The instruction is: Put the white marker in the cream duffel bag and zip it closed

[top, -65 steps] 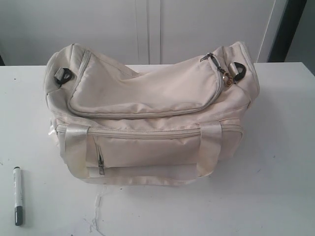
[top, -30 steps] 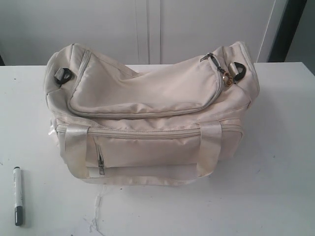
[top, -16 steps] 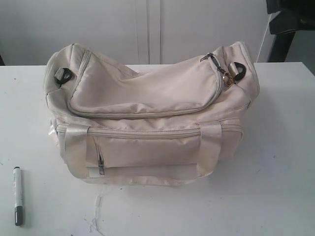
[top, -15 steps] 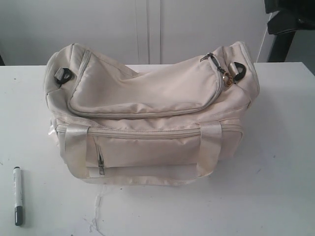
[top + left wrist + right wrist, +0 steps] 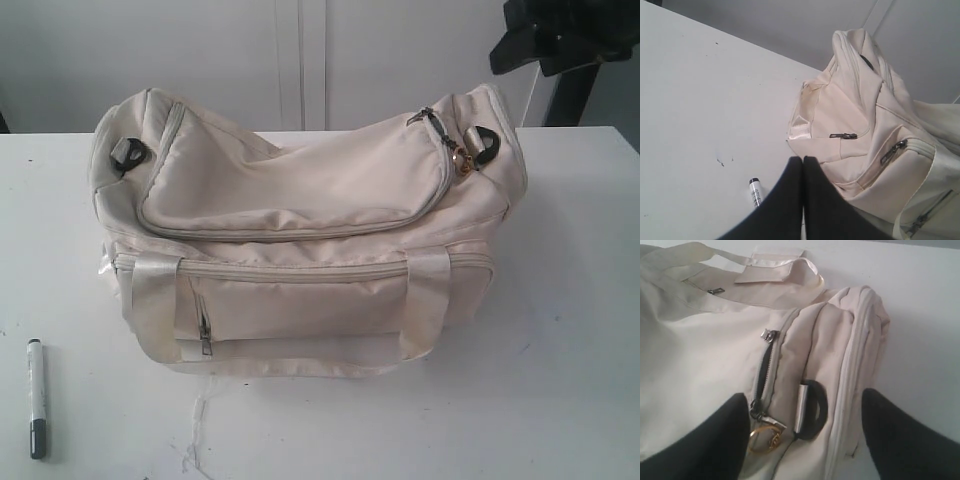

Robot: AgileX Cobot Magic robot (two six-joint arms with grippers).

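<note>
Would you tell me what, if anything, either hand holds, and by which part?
Nothing: left hand shut empty, right hand open over the duffel bag.

Frontal exterior view; wrist views near opposite bag (image 5: 300, 220) ends

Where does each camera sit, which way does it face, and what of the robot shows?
Exterior: off the arms, above the bag's pocket side, looking down on the table; marker near-left; dark right arm piece top right.
Left wrist: over the table, facing past the shut left tool toward the marker and one bag end.
Right wrist: over the other bag end, open right tool framing the zip pull and black clip.
Shared: bag in all; marker in exterior and left wrist.
</note>
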